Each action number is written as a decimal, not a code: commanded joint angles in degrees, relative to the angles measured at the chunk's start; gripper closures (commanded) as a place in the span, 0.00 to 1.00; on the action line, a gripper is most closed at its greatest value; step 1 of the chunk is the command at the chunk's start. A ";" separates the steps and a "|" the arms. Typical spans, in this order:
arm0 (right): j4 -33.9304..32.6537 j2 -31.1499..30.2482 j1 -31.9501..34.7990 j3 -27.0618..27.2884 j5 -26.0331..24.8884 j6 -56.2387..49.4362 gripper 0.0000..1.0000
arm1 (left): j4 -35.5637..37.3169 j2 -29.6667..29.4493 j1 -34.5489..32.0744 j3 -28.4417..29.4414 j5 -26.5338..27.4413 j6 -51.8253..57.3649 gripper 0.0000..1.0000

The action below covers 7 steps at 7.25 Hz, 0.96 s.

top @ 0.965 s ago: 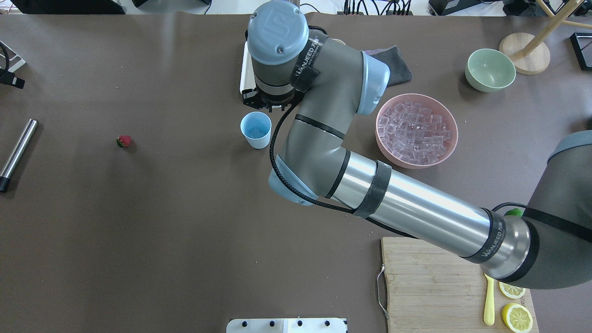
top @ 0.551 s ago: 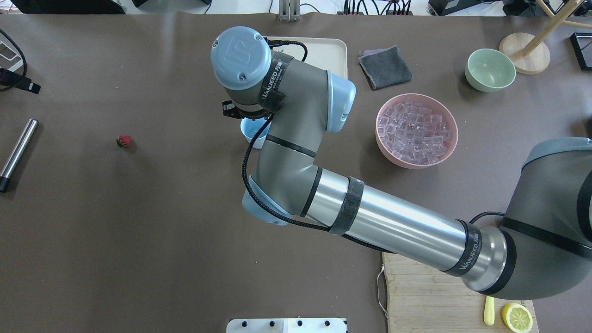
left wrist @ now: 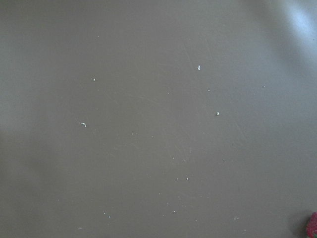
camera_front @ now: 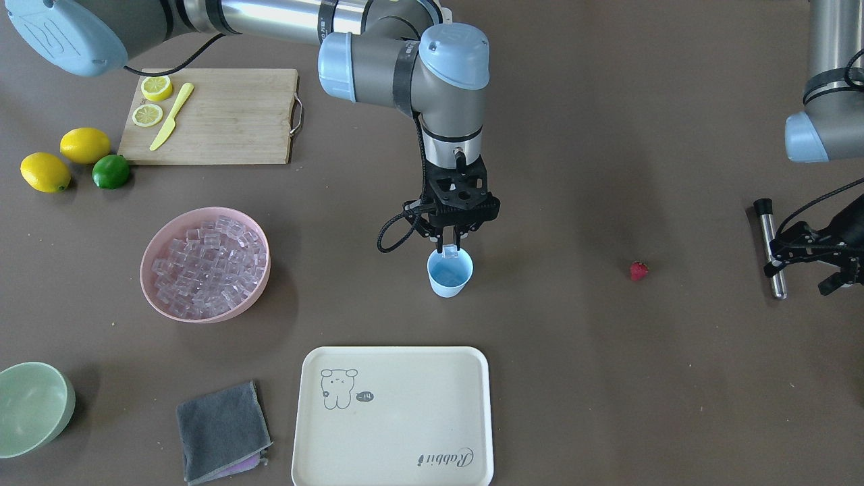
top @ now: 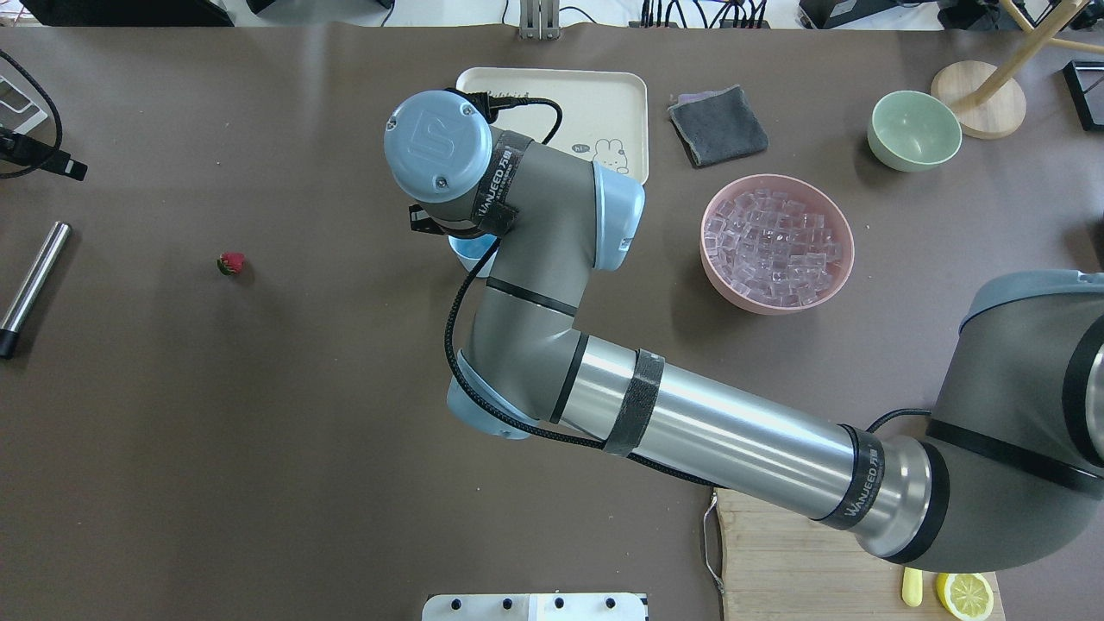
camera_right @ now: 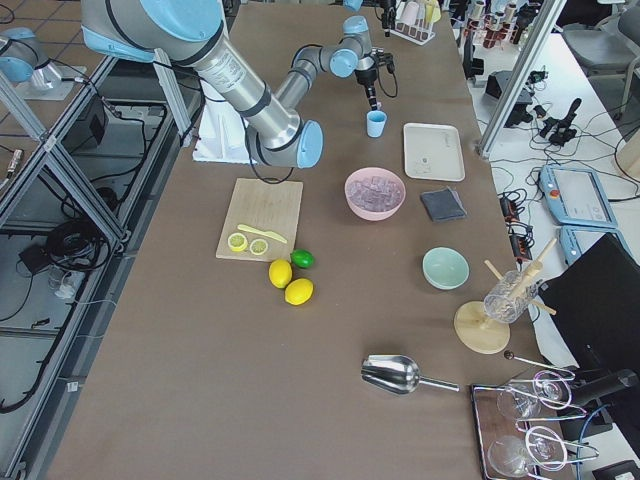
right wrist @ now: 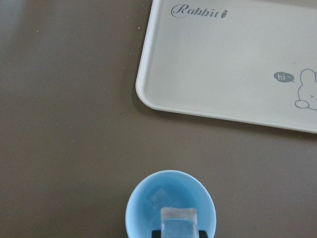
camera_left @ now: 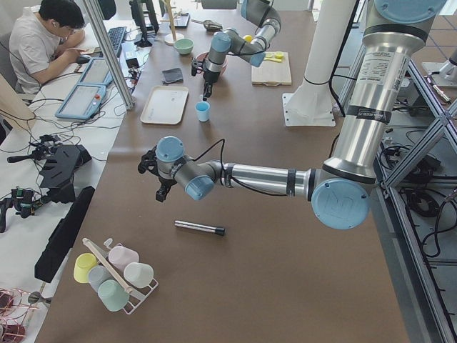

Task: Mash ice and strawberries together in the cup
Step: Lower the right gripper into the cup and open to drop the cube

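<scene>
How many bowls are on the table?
2. The pink bowl holding ice is near the cutting board; the pale green bowl, empty, is near the grey cloth.

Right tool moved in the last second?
Yes. In the overhead view the right tool moved left and toward the robot, off the corner of the cream tray to above the small light-blue plastic cup.

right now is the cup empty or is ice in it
Not empty: the wrist view shows ice on the cup's bottom; the right gripper holds another cube above it.
</scene>
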 commanded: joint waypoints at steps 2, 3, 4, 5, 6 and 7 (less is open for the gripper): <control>2.62 0.01 -0.13 -1.35 -0.33 0.11 1.00 | -1.89 0.81 0.10 -0.44 0.00 -0.12 0.03; 3.23 -0.08 -0.13 -1.35 -0.33 0.20 0.85 | -2.34 0.90 0.10 -0.35 0.00 -0.21 0.03; 3.32 -0.25 -0.13 -1.35 -0.33 0.55 0.76 | -2.34 0.81 0.10 -0.44 0.00 -0.29 0.03; 3.32 -0.26 -0.13 -1.43 -0.33 0.55 0.64 | -2.43 0.81 0.10 -1.05 -0.52 -0.03 0.03; 3.32 -0.34 -0.13 -1.43 -0.33 0.46 0.44 | -2.34 0.90 0.10 -1.58 -0.53 -0.29 0.03; 3.32 -0.52 -0.13 -1.43 -0.59 0.46 0.25 | -2.34 0.90 0.10 -1.58 -0.44 -0.30 0.03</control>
